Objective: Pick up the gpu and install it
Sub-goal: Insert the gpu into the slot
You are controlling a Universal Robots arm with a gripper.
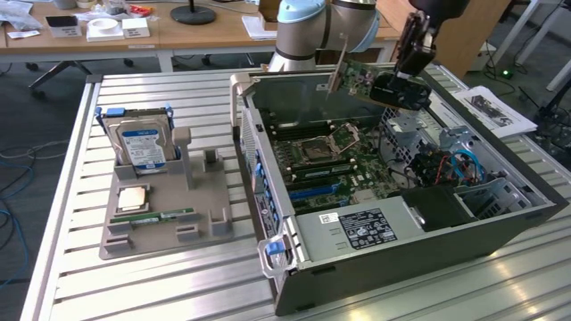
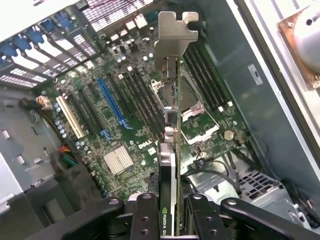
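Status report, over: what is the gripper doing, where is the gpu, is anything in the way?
Gripper shut on gpu. Held above open computer case, not yet in a slot. Nothing seen between gpu and motherboard.

gpu (image 1: 357,73): green board, silver end bracket, black cooler block.
gripper (image 2: 172,225): black.
motherboard (image 2: 130,125): green, speckled with silver parts; 1 blue slot, 1 cream slot, several black slots, 1 silver ribbed heatsink.
hard drive (image 1: 143,144): silver, with a blue-and-white label and blue tabs at the top.
holder (image 1: 152,241): plain grey.
memory stick (image 1: 165,217): green.
case (image 1: 419,257): dark grey outside, bare metal inside.
table (image 1: 134,287): silver, striped by parallel slats.
arm (image 1: 303,17): pale blue and silver.
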